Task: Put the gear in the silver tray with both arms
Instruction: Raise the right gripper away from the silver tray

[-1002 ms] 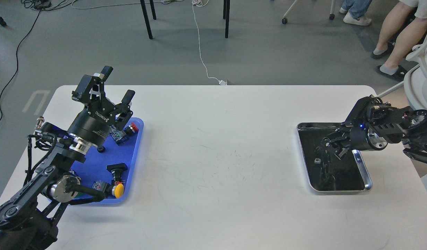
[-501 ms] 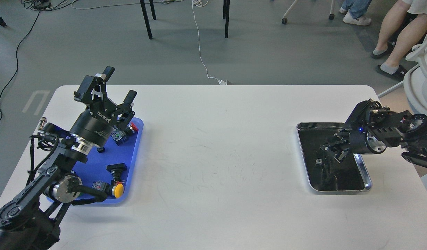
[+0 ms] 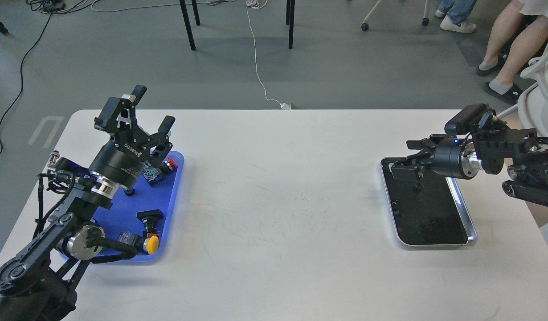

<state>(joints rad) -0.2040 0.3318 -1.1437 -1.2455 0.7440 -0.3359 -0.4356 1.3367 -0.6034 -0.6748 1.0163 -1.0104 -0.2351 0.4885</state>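
A white table (image 3: 274,214) fills the view from the robot's head, with two black arms reaching in from the sides.

The left claw (image 3: 151,109) is raised and tilted away from the robot, its two fingers spread wide apart with nothing between them. Below and just behind it lies a blue plastic tray (image 3: 171,209). Small parts sit in that tray: a red push button (image 3: 169,164) right under the claw's fingers, a black part (image 3: 150,216) farther back toward the robot, and a yellow push button (image 3: 152,244) nearest the robot.

The right claw (image 3: 405,157) points sideways toward the table's middle and hovers above the far end of the silver tray (image 3: 464,208). Its fingers appear parted, one above the other, and they hold nothing. The silver tray lies on the table directly beneath this claw and stretches from there back toward the robot. A small dark piece (image 3: 417,187) rests on the tray's dark bottom just below the claw, and another small dark piece (image 3: 395,206) lies near the tray's left rim; what they are is too small to tell.

Beyond the table, a white cable (image 3: 257,62) runs across the grey floor, and a seated person's legs (image 3: 508,42) show at the far right.
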